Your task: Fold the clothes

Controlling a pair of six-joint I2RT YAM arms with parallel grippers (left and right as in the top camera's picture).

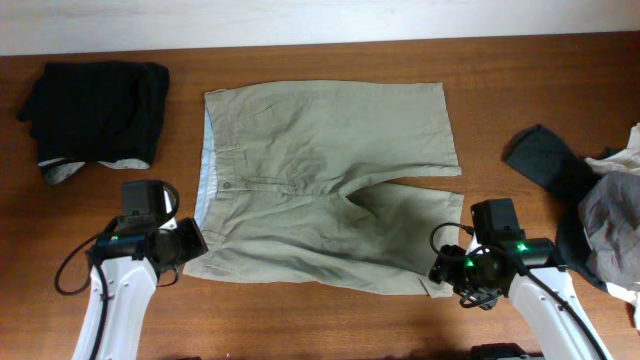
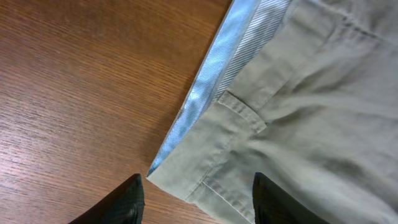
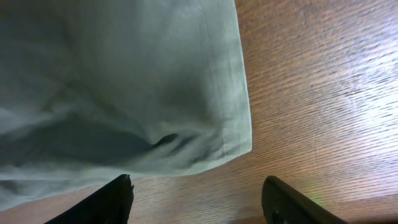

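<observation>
The khaki-olive shorts (image 1: 320, 180) lie spread flat mid-table, waistband to the left and legs to the right. My left gripper (image 1: 196, 243) sits at the near waistband corner (image 2: 186, 171). It is open, and in the left wrist view that corner lies loose on the wood between the two dark fingers (image 2: 132, 200). My right gripper (image 1: 443, 262) is at the near leg's hem corner (image 3: 233, 140). It is also open (image 3: 199, 202), with only bare wood between its fingertips (image 3: 283, 199) and the hem just beyond them.
A black garment (image 1: 95, 105) with a grey piece under it lies at the far left. A heap of dark teal and grey-white clothes (image 1: 590, 200) sits at the right edge. The wooden table (image 1: 320, 320) ends at a white wall behind.
</observation>
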